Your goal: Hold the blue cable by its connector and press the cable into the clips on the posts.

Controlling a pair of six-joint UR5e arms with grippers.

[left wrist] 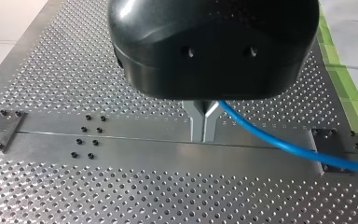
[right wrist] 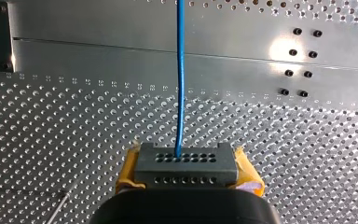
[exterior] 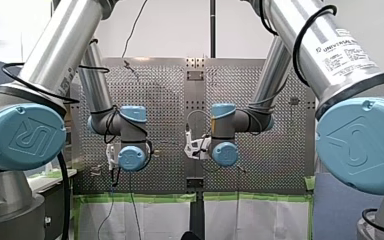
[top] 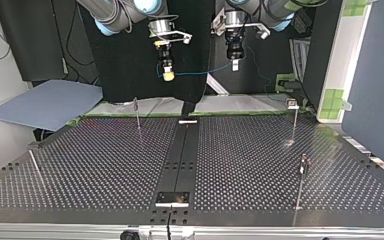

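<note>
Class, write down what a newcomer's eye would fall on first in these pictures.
A blue cable hangs stretched between the two claws, above the table's far edge in the top view. My right claw grips its dark connector between yellow pads; my left claw has metal fingers closed beside the cable. Thin posts on the perforated table carry no cable.

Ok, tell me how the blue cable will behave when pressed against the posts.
Probably floppy: the blue cable sags in a shallow curve between my right tool and my left tool. Likely light, being thin beside the connector. It may spring back a little: it bends smoothly, without kinks.
</note>
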